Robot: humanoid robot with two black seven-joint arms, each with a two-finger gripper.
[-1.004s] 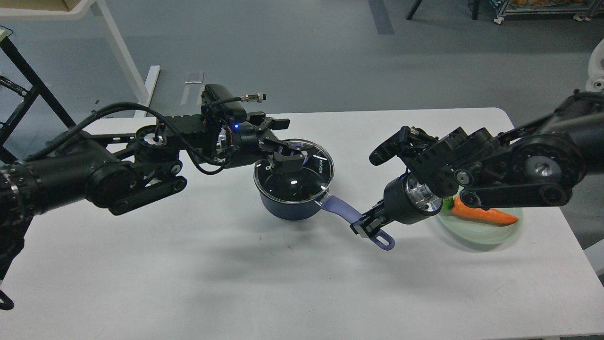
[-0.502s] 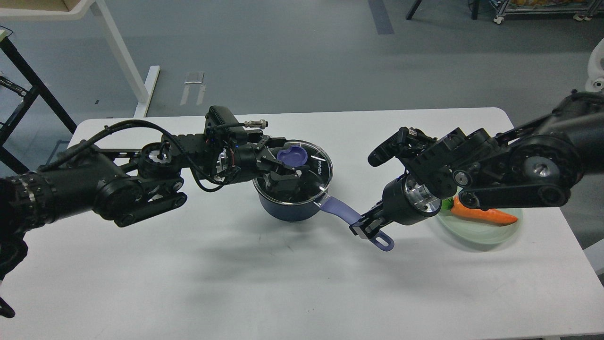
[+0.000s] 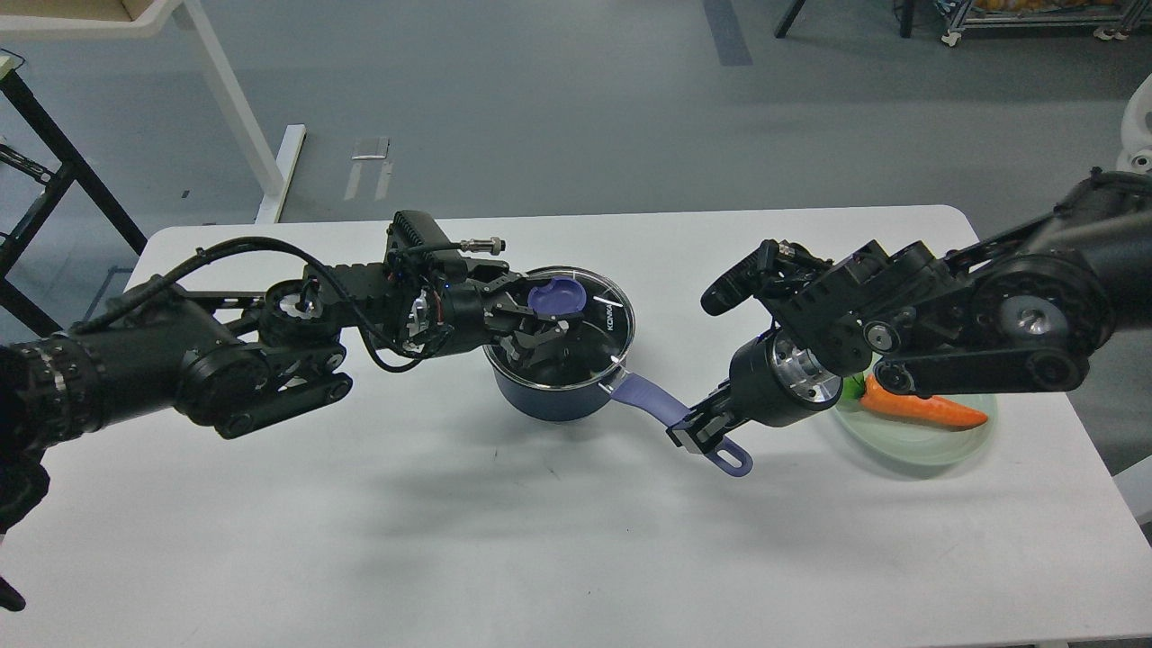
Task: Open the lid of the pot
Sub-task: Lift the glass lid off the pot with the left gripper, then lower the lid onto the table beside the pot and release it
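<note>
A dark blue saucepan stands near the middle of the white table, with its glass lid seated on the rim and the word KONKA readable at the lid's 3 o'clock edge. The lid's purple knob sits on top, toward 11 o'clock of the glass. The left gripper reaches in from 9 o'clock, its fingers spread apart over the lid, one beside the knob and the other lower over the glass; neither visibly pinches the knob. The saucepan's purple handle runs out toward 4 o'clock, and the right gripper is clamped on it near the looped end. At 3 o'clock of the saucepan, partly behind the right arm, a pale green plate carries an orange carrot.
</note>
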